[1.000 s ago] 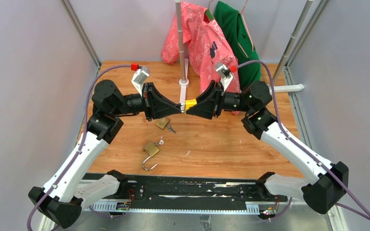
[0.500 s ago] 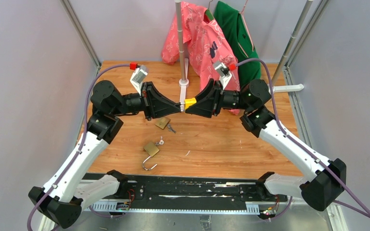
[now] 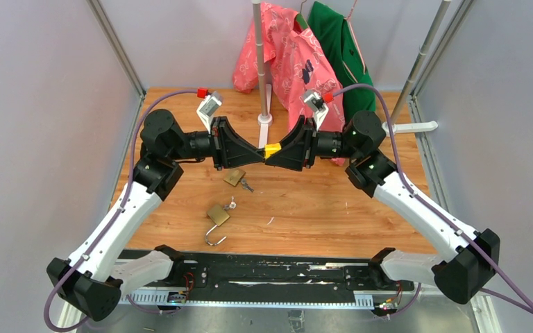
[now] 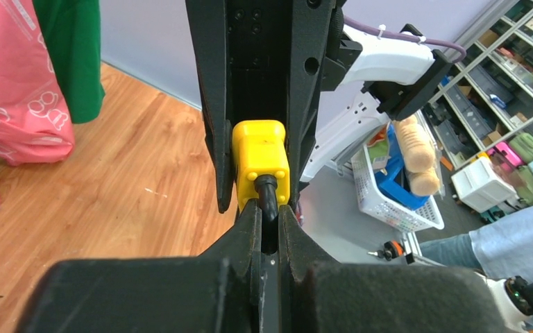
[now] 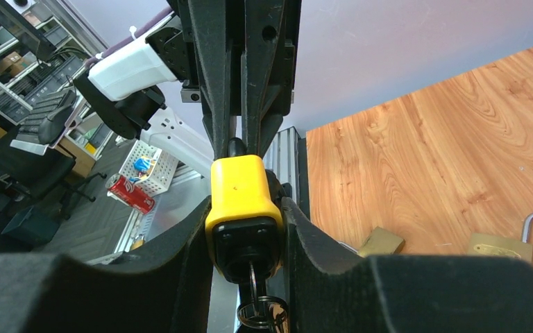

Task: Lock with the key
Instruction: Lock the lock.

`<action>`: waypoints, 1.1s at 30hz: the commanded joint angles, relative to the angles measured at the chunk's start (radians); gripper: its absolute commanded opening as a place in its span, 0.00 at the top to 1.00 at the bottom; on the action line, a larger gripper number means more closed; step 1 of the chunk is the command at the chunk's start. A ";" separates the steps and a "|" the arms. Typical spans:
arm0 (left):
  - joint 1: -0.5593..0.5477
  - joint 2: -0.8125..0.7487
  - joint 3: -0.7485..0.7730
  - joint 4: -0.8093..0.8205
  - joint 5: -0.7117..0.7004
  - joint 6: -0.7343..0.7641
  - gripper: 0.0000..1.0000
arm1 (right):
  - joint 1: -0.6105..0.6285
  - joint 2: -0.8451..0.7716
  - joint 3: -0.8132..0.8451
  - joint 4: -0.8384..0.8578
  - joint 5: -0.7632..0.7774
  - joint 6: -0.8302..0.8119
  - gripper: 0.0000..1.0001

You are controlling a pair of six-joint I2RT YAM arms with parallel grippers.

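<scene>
The left hand is pressed together on the black shackle of the yellow padlock. The padlock is held in the air straight ahead of that hand's fingertips, between the two hands. The right hand meets it from the other side and is clamped on the yellow body, one finger on each flank.

Below the hands and a little nearer the arm bases, on the wooden counter, lies a brass padlock with a loose key just beside it. Nearer still is a second brass padlock, its shackle swung open. Both lie apart from the arms.

Beyond the hands a white pole stand rises from the counter. A pink garment and a green garment hang behind the right hand, the pink cloth close to its wrist.

Only the right wrist view shows the key seated in the underside of the padlock, with a ring hanging from it. Only the left wrist view shows the shackle pinched between the left fingers; from above it is too small to tell
</scene>
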 commanded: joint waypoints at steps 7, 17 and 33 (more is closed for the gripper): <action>-0.100 -0.003 -0.020 0.018 -0.024 0.067 1.00 | 0.062 0.060 0.025 0.036 0.074 -0.025 1.00; -0.156 0.046 -0.003 0.049 -0.061 0.057 1.00 | 0.086 0.088 0.061 0.031 0.051 -0.046 1.00; -0.216 0.101 -0.004 0.088 -0.081 0.045 1.00 | 0.094 0.146 0.109 0.045 0.014 -0.033 1.00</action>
